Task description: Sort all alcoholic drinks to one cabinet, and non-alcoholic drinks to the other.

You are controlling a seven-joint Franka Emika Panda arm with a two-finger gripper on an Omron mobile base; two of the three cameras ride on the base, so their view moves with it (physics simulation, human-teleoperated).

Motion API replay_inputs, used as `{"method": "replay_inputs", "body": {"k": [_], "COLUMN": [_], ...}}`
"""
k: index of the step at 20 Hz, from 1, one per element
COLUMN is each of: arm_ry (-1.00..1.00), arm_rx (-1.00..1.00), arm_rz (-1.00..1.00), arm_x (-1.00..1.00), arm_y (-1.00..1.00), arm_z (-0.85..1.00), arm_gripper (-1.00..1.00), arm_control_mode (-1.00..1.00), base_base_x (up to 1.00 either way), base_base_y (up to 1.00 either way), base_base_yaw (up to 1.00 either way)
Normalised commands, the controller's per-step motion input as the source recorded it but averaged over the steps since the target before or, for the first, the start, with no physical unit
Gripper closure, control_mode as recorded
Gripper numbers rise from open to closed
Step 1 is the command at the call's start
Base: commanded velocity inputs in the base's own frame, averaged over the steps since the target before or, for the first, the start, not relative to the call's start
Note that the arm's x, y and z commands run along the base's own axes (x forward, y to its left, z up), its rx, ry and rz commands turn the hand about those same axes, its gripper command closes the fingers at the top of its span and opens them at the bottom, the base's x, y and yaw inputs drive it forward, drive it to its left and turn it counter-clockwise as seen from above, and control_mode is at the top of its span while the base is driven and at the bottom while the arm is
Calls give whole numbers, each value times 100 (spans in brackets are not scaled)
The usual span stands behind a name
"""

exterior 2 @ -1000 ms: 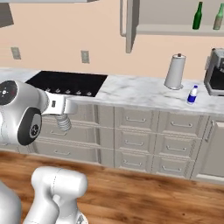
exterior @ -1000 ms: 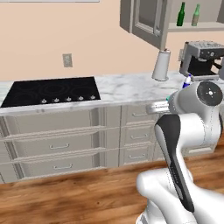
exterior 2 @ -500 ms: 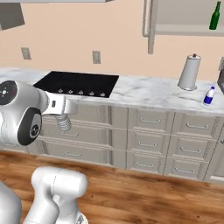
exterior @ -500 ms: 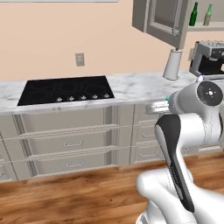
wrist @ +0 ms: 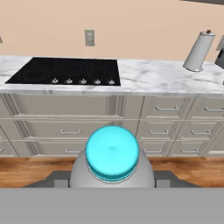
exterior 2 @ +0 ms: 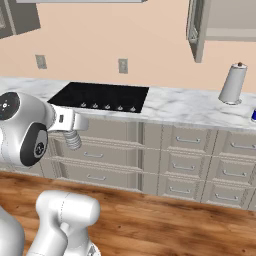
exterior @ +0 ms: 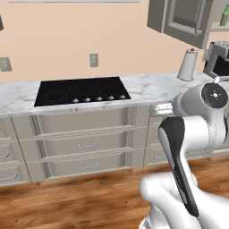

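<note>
My gripper is shut on a non-alcoholic drink, a clear stubby bottle whose pale teal cap faces the hand camera. In the right base view the gripper is held out in front of the drawers, with the bottle hanging under it. A second non-alcoholic drink, the blue-labelled bottle, stands on the counter at the far right edge. One alcoholic drink, a green glass bottle, stands on the shelf of the open upper cabinet at the top right.
A black cooktop is set into the marble counter, above rows of grey drawers. A paper towel roll and a coffee machine stand to the right. An upper cabinet door hangs open. A wooden floor lies below.
The whole picture has shifted right: the base has driven left along the counter, so the cooktop is now near the centre. The clear bottle stays in the gripper.
</note>
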Motion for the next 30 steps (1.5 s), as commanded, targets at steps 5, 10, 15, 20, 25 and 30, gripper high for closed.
{"method": "replay_inputs", "body": {"k": [5,10,15,20,25,30], "arm_ry": [0,0,0,0,0,0], "arm_rx": [0,0,0,0,0,0], "arm_rz": [0,0,0,0,0,0], "arm_x": [0,0,0,0,0,0], "arm_y": [0,0,0,0,0,0], "arm_z": [0,0,0,0,0,0], "arm_gripper": [100,100,100,100,100,100], "arm_control_mode": [100,100,100,100,100,100], "base_base_x": [-22,-19,-18,-15,-10,-8], "base_base_y": [53,54,52,52,49,47], "base_base_yaw": [0,0,0,0,0,0]}}
